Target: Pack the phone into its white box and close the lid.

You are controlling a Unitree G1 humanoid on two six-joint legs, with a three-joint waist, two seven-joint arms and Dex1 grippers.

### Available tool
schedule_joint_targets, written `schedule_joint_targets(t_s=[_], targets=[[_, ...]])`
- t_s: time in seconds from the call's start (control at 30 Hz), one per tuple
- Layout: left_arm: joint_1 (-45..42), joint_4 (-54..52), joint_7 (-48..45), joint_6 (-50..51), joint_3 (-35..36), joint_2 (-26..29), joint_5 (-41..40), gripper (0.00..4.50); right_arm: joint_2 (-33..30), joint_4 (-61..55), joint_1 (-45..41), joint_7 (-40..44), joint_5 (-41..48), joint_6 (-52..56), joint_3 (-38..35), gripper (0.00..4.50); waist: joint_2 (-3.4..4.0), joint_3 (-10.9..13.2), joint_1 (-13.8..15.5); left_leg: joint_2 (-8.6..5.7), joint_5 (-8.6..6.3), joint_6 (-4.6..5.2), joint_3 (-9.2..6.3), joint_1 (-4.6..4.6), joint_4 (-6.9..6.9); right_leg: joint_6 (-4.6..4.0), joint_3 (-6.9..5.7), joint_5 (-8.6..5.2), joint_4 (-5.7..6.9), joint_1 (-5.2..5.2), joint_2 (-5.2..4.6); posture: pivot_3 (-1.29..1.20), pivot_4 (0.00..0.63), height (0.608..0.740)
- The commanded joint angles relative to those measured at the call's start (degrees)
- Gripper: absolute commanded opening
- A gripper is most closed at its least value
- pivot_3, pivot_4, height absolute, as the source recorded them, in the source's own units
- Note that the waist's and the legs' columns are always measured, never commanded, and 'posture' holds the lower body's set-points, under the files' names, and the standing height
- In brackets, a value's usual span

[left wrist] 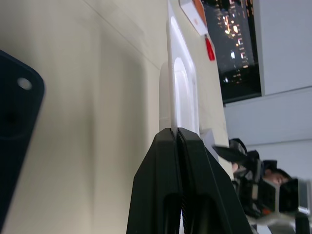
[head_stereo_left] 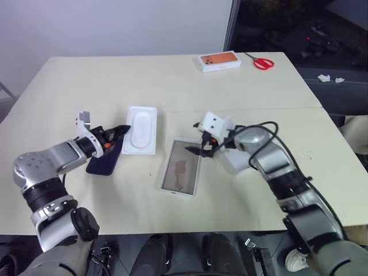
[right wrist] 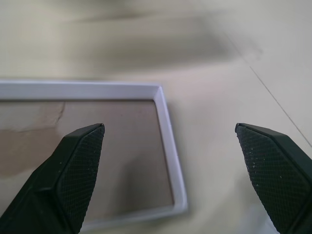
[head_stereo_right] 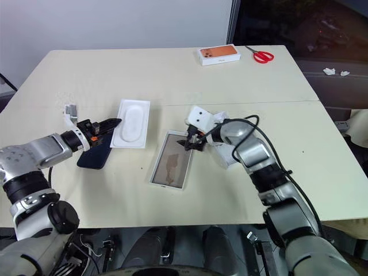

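Right gripper point(head_stereo_left: 202, 144) spread wide over the white box's point(head_stereo_left: 180, 175) far corner, likely to steady it, while the pinched-shut left gripper point(head_stereo_left: 118, 133) holds the white insert's edge beside the phone point(head_stereo_left: 103, 161).

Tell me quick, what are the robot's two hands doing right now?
Left gripper: shut, gripping the edge of the white insert.
Right gripper: open, holding nothing, over a corner of the white box.

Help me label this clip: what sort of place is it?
Probably an office or lab at night: a plain cream table against a bare wall, a dark window, and red scissors lying out.
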Motion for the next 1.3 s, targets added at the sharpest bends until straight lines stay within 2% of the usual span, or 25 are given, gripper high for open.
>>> schedule_joint_targets(t_s=[0.03, 0.17, 0.2, 0.27, 0.3, 0.5, 0.97, 1.07, 1.17, 1.3], targets=[[0.0, -2.6, -0.1, -0.2, 0.3, 0.2, -2.0, 0.00, 1.2, 4.1, -2.2, 1.4, -0.2, 0.8, 0.2, 3.69, -0.01, 0.0, 0.0, 0.00, 0.00, 0.00, 0.00, 0.00, 0.00, 0.00, 0.00, 0.00, 0.00, 0.00, 0.00, 0.00, 0.150, 0.740], [1.2, -4.4, 0.6, 0.2, 0.8, -0.3, -3.0, 0.00, 2.2, 11.0, -4.8, 0.1, -2.7, 0.2, 0.9, 1.60, -0.01, 0.0, -0.2, -0.01, 0.00, 0.00, 0.00, 0.00, -0.01, 0.00, 0.01, 0.00, 0.01, 0.00, 0.00, 0.00, 0.150, 0.740], [1.6, -4.8, 0.9, 0.3, 1.2, -0.5, -3.2, 0.00, 2.6, 12.3, -5.3, 0.2, -2.8, 0.1, 0.8, 1.20, -0.01, 0.0, -0.2, 0.00, 0.01, -0.01, 0.00, 0.00, -0.01, 0.00, 0.01, 0.00, 0.01, -0.01, 0.01, 0.00, 0.150, 0.740], [2.0, -5.3, 1.2, 0.3, 1.5, -0.7, -3.6, 0.00, 3.4, 14.0, -6.1, 0.7, -2.5, 0.3, 0.5, 0.06, -0.02, 0.0, -0.2, 0.00, 0.01, -0.02, 0.00, 0.00, -0.02, 0.00, 0.00, 0.00, 0.01, -0.01, 0.01, 0.00, 0.150, 0.740], [2.2, -5.4, 1.4, 0.3, 1.6, -0.7, -3.9, 0.00, 3.7, 14.7, -6.4, 1.0, -2.3, 0.3, 0.4, 0.03, -0.03, 0.0, -0.2, 0.00, 0.01, -0.02, -0.01, 0.00, -0.02, 0.00, 0.01, 0.00, 0.01, -0.01, 0.01, 0.00, 0.150, 0.740], [2.6, -5.7, 2.0, 0.1, 1.3, -0.7, -5.2, 0.00, 5.8, 18.6, -8.9, 0.6, -3.4, -3.1, 0.1, 0.03, -0.05, 0.0, -0.4, 0.01, 0.02, -0.04, -0.01, 0.00, -0.03, 0.00, 0.01, 0.00, 0.02, -0.02, 0.03, 0.00, 0.150, 0.740], [3.7, -8.2, 1.4, 2.2, -0.8, -1.3, -8.6, 0.00, 11.9, 38.7, -18.9, -2.9, -10.1, -24.7, 1.5, 0.03, -0.05, 0.0, -1.5, 0.01, 0.05, -0.09, -0.02, 0.00, -0.06, 0.00, 0.00, 0.00, 0.07, -0.06, 0.04, 0.00, 0.150, 0.740], [4.3, -9.0, 1.6, 2.7, -1.2, -1.5, -9.4, 0.00, 12.3, 42.5, -20.8, -4.4, -10.6, -27.0, 0.5, 0.95, -0.05, 0.0, -1.6, 0.01, 0.05, -0.08, -0.03, 0.00, -0.06, 0.00, 0.00, 0.00, 0.07, -0.05, 0.04, 0.00, 0.150, 0.740], [4.7, -9.6, 1.6, 3.2, -1.6, -1.5, -9.8, 0.00, 12.7, 44.5, -22.0, -6.5, -10.8, -28.5, -0.4, 2.38, -0.05, 0.0, -1.7, 0.01, 0.05, -0.09, -0.03, 0.00, -0.08, 0.00, 0.01, 0.00, 0.08, -0.08, 0.05, 0.00, 0.150, 0.740], [6.3, -11.5, 0.4, 4.5, -4.0, -1.1, -10.6, 0.00, 12.0, 44.3, -22.0, -7.6, -10.7, -30.0, -1.4, 2.38, -0.05, 0.0, -1.8, 0.02, 0.06, -0.11, -0.03, 0.00, -0.11, -0.01, 0.03, 0.00, 0.08, -0.09, 0.05, 0.00, 0.150, 0.740]])
